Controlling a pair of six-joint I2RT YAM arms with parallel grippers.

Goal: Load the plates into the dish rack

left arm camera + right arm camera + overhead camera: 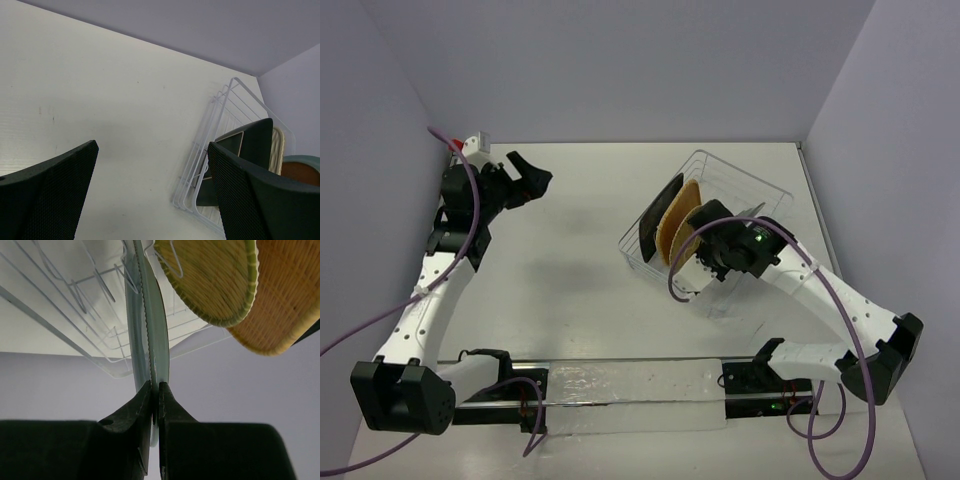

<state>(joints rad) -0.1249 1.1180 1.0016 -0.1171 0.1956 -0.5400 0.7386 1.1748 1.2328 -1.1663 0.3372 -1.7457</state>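
Pinching hard, the right jaws are shut on the thin rim of the round teal-grey plate (150, 330). The plate stands on its edge and reaches from the jaws into the wires of the dish rack (75, 300).

Just beside it in the rack are the round yellow woven plate (215, 280) and, next to that, the tan woven plate (285, 305). The black square plate (653, 225) stands at the rack's far-left end, seen from above. All three lean a little, side by side.

So I think the job is nearly done. Three plates are in and the fourth one is right at the rack. What looks left is to set it down between the prongs and let go.

The left jaws are wide apart and hold nothing. They hang over a bare part of the table (580, 260), well apart from the rack.

Some things are hard to see. From above, the right arm (840, 300) covers the teal-grey plate, so I cannot tell if its bottom edge sits in the rack yet or hangs just above it. The close view cuts off the top of that plate. The clear wires are thin and pale, so the prongs are hard to pick out. The left wrist view shows only one end of the rack, with part of it behind a finger.
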